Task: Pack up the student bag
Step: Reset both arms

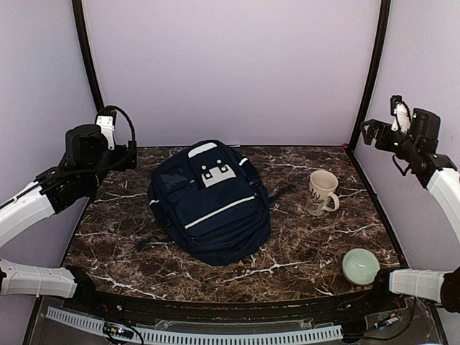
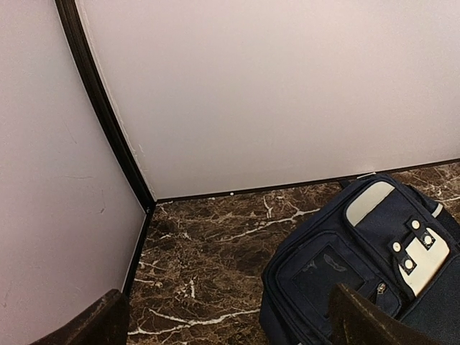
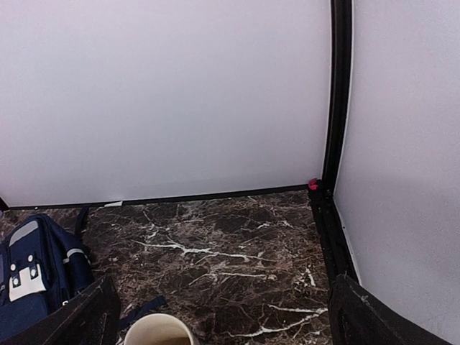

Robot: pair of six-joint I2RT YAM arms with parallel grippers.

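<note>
Student bag [image 1: 210, 208] flat, seemingly zipped

Navy student bag [image 1: 210, 201], cream mug [image 1: 323, 191], pale-green bowl [image 1: 360, 266], brown marbled table [image 1: 302, 248].

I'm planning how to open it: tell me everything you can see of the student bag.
The student bag is a navy fabric backpack lying flat, front up, top toward the far wall, left of centre on the marble table. A white patch with studs sits near the top; a pale stripe crosses the front. It looks zipped shut. Dark straps trail sideways. Only the table touches it.
</note>
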